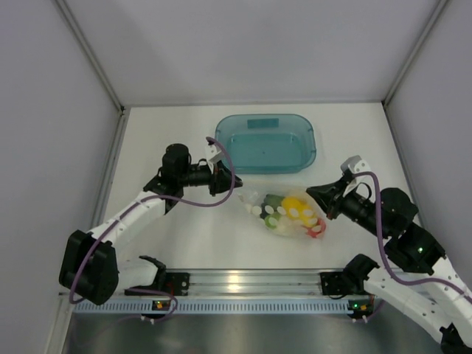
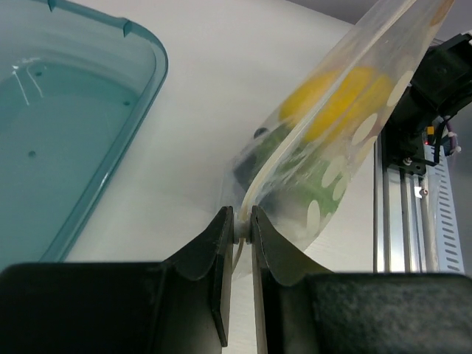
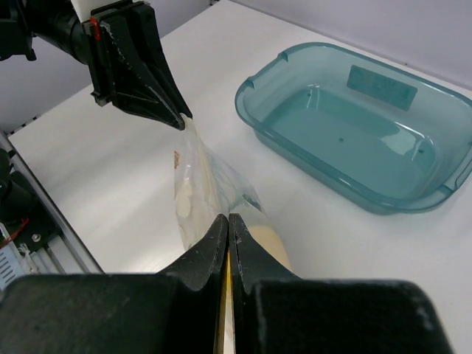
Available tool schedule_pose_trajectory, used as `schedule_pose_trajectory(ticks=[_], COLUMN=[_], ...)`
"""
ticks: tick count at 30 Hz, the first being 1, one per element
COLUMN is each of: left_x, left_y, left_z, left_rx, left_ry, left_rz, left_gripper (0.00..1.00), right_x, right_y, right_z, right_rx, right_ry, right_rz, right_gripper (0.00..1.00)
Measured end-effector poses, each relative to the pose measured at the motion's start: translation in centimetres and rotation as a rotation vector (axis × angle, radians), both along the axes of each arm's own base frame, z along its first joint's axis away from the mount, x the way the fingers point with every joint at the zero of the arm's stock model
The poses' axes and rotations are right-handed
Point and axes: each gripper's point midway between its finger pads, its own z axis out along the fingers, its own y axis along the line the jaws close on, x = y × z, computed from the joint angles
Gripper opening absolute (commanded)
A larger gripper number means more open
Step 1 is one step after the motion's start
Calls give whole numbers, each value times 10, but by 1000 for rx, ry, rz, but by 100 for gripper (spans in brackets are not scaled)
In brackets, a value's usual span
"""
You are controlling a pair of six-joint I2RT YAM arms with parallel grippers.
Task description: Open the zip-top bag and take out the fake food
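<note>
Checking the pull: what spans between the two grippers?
The zip-top bag with fake food, pinched by left gripper and right gripper; top view shows it.

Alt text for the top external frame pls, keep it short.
Seen from above, the left gripper and right gripper each pinch an opposite end of the zip-top bag, which is held between them over the white table with the fake food inside. A teal tray sits on the table just beyond the bag.
</note>
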Motion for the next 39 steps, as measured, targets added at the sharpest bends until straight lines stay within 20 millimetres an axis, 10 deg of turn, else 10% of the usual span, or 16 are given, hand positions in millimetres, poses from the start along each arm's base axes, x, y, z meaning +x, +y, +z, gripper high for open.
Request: schedule_pose_trajectory(ticks=[15, 27, 39], left_x=[2, 0, -31], left_y=[26, 32, -31], left_z=[-21, -10, 38], left_rx=[2, -26, -53], left_ry=[65, 87, -19], left_rz=[86, 98, -19], left_gripper=[1, 59, 67], right_x=[-7, -13, -16], right_y=[-11, -8, 3], right_z=[-6, -4, -22], right_rx=[-7, 16, 11], right_ry=[24, 24, 59], right_rz=[-26, 5, 57], right_gripper=[0, 0, 0])
